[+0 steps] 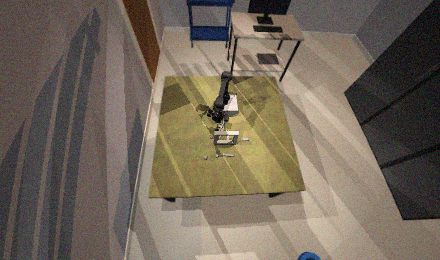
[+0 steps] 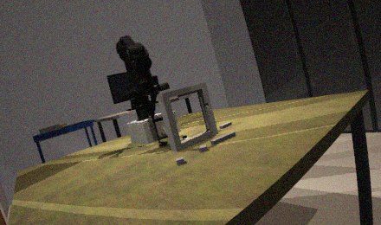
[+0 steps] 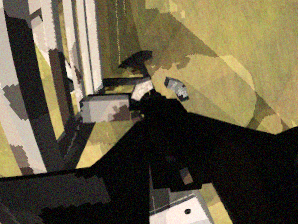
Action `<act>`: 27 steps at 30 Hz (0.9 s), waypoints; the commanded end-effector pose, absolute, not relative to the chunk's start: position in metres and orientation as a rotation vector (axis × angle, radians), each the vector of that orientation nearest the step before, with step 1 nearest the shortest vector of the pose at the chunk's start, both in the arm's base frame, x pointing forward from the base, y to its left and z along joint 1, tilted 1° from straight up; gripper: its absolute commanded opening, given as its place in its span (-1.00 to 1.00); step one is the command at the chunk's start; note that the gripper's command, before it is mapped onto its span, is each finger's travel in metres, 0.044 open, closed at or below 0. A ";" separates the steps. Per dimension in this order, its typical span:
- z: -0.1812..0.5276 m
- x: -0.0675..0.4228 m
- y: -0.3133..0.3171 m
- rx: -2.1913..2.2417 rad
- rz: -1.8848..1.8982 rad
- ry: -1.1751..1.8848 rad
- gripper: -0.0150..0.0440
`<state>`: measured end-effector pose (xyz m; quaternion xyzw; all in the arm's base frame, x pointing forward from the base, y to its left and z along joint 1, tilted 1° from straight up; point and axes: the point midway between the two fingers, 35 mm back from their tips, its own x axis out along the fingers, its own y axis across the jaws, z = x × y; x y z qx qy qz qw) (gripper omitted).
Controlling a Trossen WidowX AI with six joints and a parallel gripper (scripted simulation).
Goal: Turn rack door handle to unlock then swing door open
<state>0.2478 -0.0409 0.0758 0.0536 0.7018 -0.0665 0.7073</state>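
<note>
The rack's grey frame [image 1: 226,133] [image 2: 171,125] stands upright on the table [image 1: 180,169] [image 2: 108,185]. Its opening shows the table through it in the exterior view. The door [image 1: 221,126] is swung out of the frame toward the arm's base; its exact angle is hard to read. Light upright rails and a pale block [image 3: 104,110] show at the left in the wrist view. My gripper [image 1: 220,122] [image 3: 164,123] is shut on the handle, beside the pale block on the base side of the frame. The handle is mostly hidden by the dark fingers, and its turn cannot be read clearly.
Small loose pieces lie past the frame: a small block [image 1: 205,157] [image 2: 181,161], another block [image 1: 217,155] [image 2: 203,148] and a long bar [image 1: 228,155] [image 2: 223,138]. A shorter bar [image 1: 245,139] [image 2: 225,125] lies beside the frame. The arm's white base [image 1: 231,104] [image 2: 140,132] stands behind the door.
</note>
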 end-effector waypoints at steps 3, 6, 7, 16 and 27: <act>0.076 0.250 -0.049 0.043 -0.068 1.561 -0.44; 0.076 0.251 -0.054 0.009 -0.035 1.562 -0.44; 0.076 0.251 -0.056 -0.002 -0.024 1.562 -0.44; 0.076 0.256 -0.073 -0.103 0.075 1.561 -0.44; 0.077 0.264 -0.093 -0.235 0.203 1.553 -0.44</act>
